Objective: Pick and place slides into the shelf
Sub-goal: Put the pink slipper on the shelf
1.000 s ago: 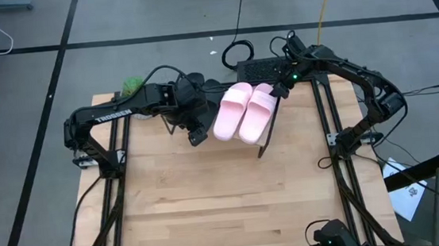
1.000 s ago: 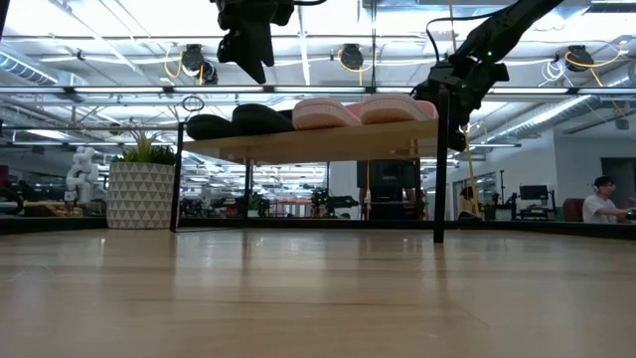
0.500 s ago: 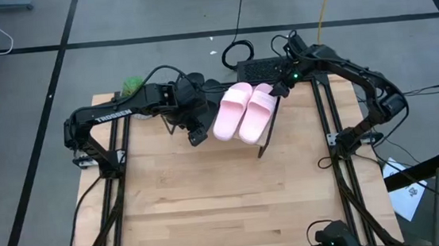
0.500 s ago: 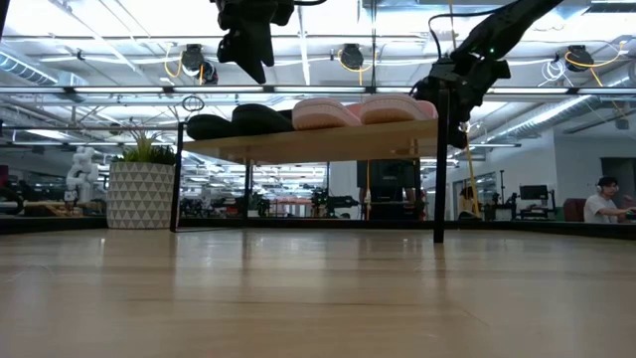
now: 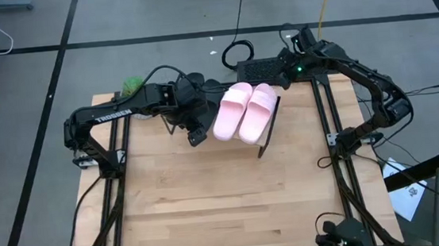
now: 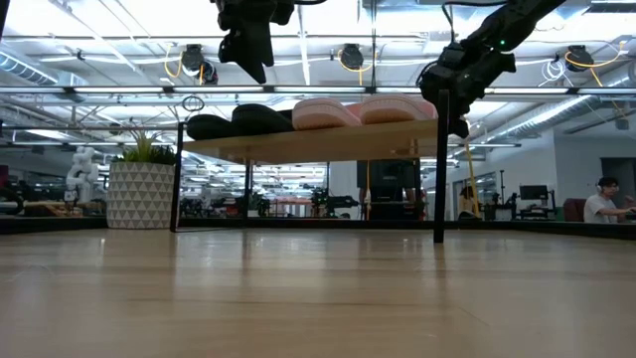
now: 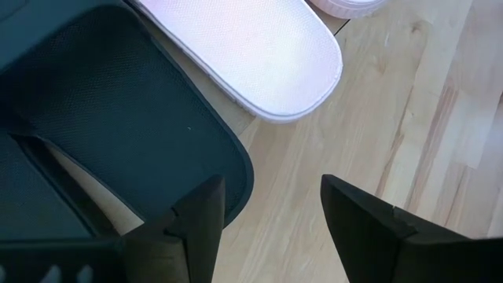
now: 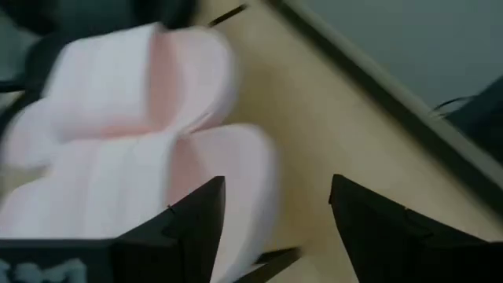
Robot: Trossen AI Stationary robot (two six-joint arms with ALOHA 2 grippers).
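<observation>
Two pale pink slides [image 5: 244, 111] lie side by side on the slanted light-wood shelf [image 6: 318, 144], soles down. Two black slides [image 6: 238, 121] lie next to them on the shelf's left part, mostly hidden under my left arm in the high view. My left gripper [image 5: 197, 135] hangs open above the black slides' near ends [image 7: 118, 134], touching nothing. My right gripper [image 5: 279, 76] is open and empty, above and beyond the shelf's far right corner; its wrist view shows the pink slides [image 8: 134, 157] blurred ahead.
The shelf stands on thin black legs [image 6: 438, 169] at the table's far middle. A potted plant [image 6: 142, 194] stands at the far left corner. A dark flat device [image 5: 259, 70] and cables lie beyond the far edge. The bare wooden tabletop [image 5: 226, 202] stretches toward the near edge.
My right gripper has risen and drawn back from the pink slides toward the table's far edge. The slides and my left gripper have kept still.
</observation>
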